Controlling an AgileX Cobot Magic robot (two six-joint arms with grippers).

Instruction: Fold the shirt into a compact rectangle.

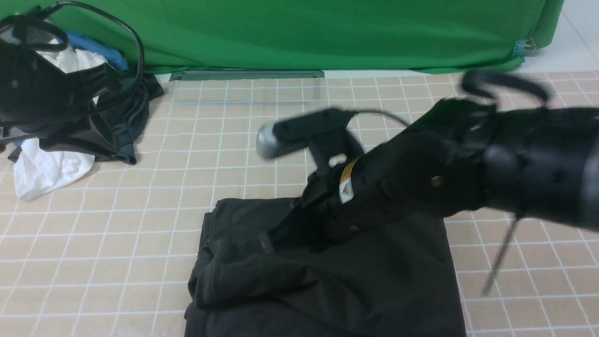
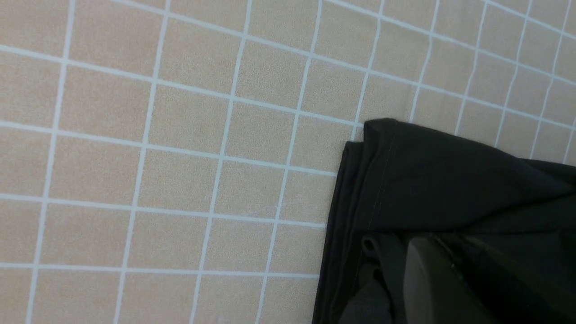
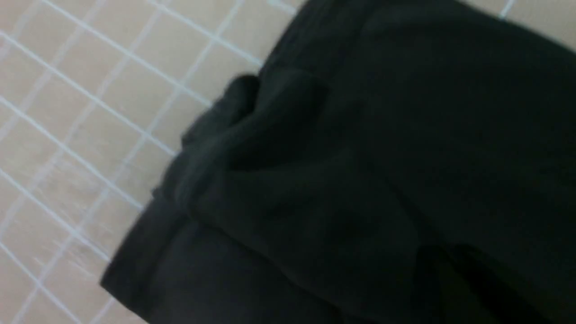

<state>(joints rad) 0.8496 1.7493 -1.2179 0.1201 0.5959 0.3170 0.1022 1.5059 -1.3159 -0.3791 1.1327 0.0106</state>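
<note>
The black shirt [image 1: 337, 281] lies folded in a rough rectangle on the checked table at the near centre, with a rumpled fold along its left side. My right arm reaches in from the right, blurred. The right gripper [image 1: 270, 241] is shut, its tip above the shirt's upper left part; whether cloth is pinched does not show. In the right wrist view the shirt [image 3: 360, 157] fills most of the frame and the dark fingers [image 3: 450, 279] lie together. In the left wrist view a shirt corner [image 2: 427, 180] lies beside the shut left gripper [image 2: 432, 279]. The left arm [image 1: 51, 89] hangs raised at the far left.
A heap of clothes sits at the back left: a white garment [image 1: 47, 171], a dark garment [image 1: 135, 117] and something blue [image 1: 100, 49]. A green cloth [image 1: 304, 32] closes off the back. Beige checked table cover [image 1: 140, 234] surrounds the shirt. A thin cable [image 1: 500, 257] dangles from the right arm.
</note>
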